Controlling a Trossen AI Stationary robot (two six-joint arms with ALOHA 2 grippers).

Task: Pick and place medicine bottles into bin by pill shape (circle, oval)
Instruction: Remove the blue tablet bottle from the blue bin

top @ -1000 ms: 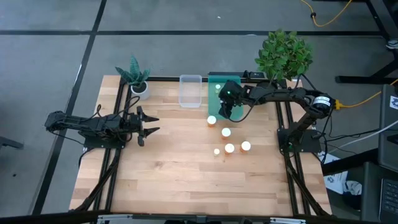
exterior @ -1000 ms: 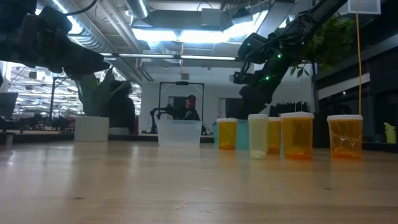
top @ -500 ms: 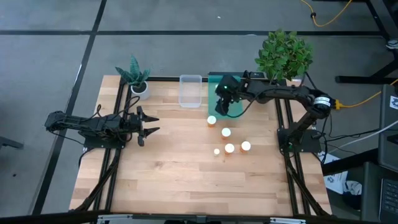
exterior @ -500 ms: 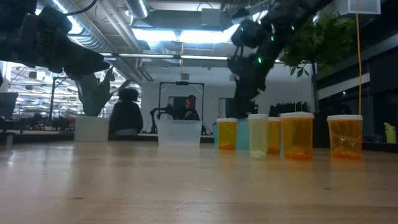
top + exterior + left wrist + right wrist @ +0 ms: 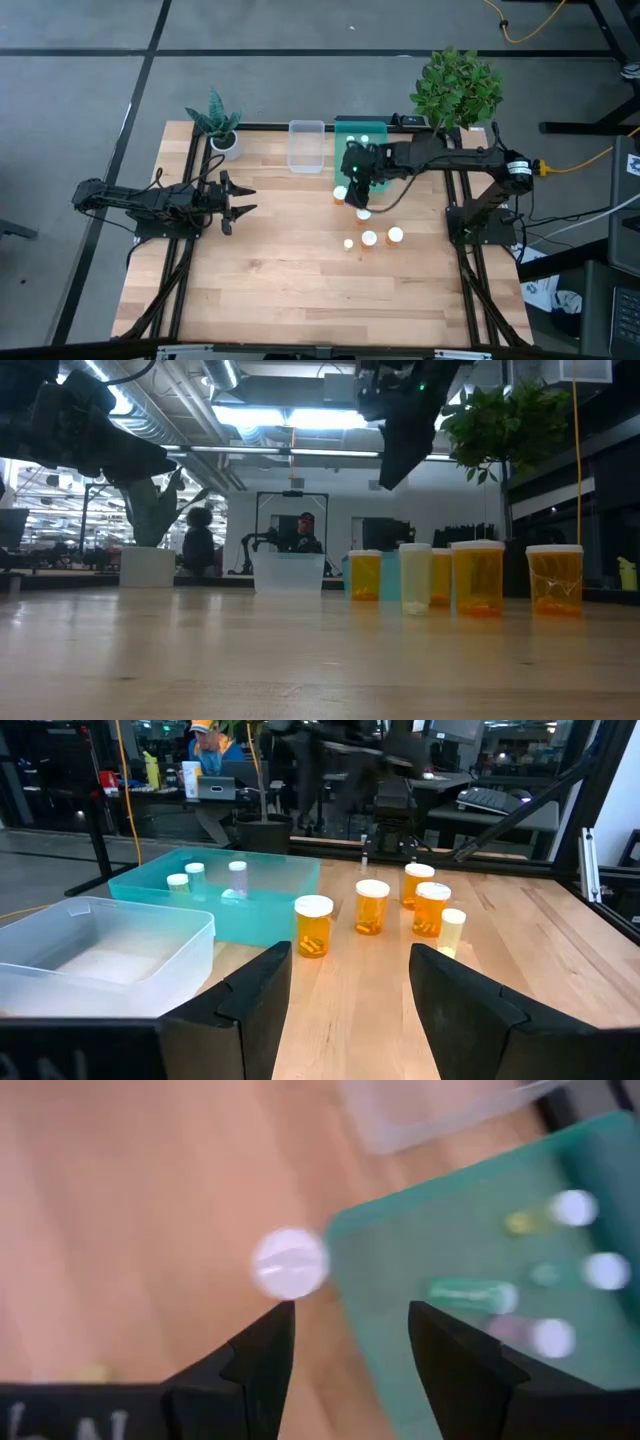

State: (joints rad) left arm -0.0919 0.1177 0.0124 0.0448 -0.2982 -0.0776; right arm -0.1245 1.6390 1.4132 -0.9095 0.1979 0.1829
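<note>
Five white-capped medicine bottles stand upright on the wooden table: one orange one [image 5: 340, 193] by the teal bin's near corner, the others [image 5: 369, 238] nearer. They also show in the low view [image 5: 478, 578] and the left wrist view [image 5: 371, 907]. The teal bin [image 5: 340, 128] holds several small bottles [image 5: 573, 1207], one lying on its side [image 5: 470, 1293]. The clear bin [image 5: 306, 146] stands to its left. My right gripper [image 5: 352, 188] is open and empty, in the air above the near-corner bottle's cap [image 5: 290, 1263]. My left gripper [image 5: 243, 200] is open and empty, left of centre.
A small potted plant [image 5: 218, 128] stands at the far left of the table and a large leafy plant [image 5: 456, 88] at the far right. Bare wood lies along the near half of the table [image 5: 300, 290]. A person [image 5: 200, 550] shows in the room behind.
My right gripper has swung from over the teal bin toward the table's near edge and a little left, and now hovers by the orange bottle at the bin's near corner. The bottles on the table have stayed put.
</note>
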